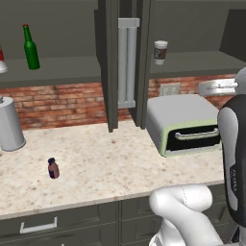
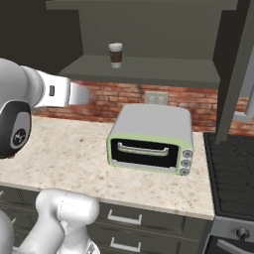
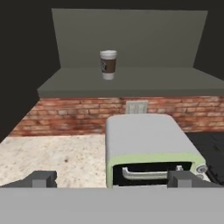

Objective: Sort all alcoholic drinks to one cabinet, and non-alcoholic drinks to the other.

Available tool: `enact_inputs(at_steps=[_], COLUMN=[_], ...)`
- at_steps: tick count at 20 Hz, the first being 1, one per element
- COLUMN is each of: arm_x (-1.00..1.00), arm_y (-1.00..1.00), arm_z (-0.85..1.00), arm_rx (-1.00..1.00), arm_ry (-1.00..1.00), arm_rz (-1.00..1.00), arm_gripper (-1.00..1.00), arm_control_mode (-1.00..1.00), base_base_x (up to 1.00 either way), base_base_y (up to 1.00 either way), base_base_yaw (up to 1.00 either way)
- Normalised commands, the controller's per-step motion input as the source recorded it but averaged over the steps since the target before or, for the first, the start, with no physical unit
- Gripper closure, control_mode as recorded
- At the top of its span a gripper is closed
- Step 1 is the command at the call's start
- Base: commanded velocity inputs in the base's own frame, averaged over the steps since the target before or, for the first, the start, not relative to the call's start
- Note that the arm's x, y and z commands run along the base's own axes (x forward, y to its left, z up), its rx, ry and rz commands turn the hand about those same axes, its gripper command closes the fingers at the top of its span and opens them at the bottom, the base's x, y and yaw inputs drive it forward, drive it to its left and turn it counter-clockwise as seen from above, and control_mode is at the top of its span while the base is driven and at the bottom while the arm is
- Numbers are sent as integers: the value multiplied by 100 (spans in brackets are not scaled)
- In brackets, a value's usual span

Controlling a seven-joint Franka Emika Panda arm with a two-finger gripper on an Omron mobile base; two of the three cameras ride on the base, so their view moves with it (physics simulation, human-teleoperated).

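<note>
A speckled beige counter (image 1: 96, 163) is running below 2 open dark grey wall cabinets, with a brick backsplash (image 1: 62, 98) behind it. In the left base view, the left cabinet (image 1: 53, 72) is holding the green bottle (image 1: 30, 48) at upper left, and the edge of the red-and-white bottle (image 1: 2, 62) is showing at the frame's left border. The right cabinet (image 1: 192, 62) is holding the coffee cup (image 1: 160, 52) at upper centre. The purple bottle (image 1: 53, 168) is standing alone on the counter at lower left, well apart from the grey canister (image 1: 9, 125) and the toaster oven (image 1: 185, 125). In the hand view, the gripper (image 3: 111, 178) is standing wide and empty, its fingertips (image 3: 43, 178) framing the toaster oven at the bottom, facing the right cabinet. Judged from this layout, 3 drinks are already sorted and the purple bottle remains; the next move is calling for a swing down and left to that bottle, then a grasp and a lift to the coffee cup's shelf.
</note>
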Motion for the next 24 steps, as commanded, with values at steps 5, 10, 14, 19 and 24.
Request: enact_inputs(at_steps=[5, 10, 14, 19, 24], arm_x=[-27, -14, -10, -11, 0], arm_y=[0, 4, 3, 1, 0], arm_z=[-9, -10, -10, -7, 0], arm_rx=[0, 0, 0, 0, 0], arm_ry=[0, 0, 0, 1, 0], arm_rz=[0, 0, 0, 0, 0], arm_gripper=[-100, -100, -100, -100, -100], arm_control_mode=[-100, -100, -100, -100, 100], base_base_x=[0, 0, 0, 0, -32], base_base_y=[0, 0, 0, 0, 0], base_base_yaw=[0, 0, 0, 0, 0])
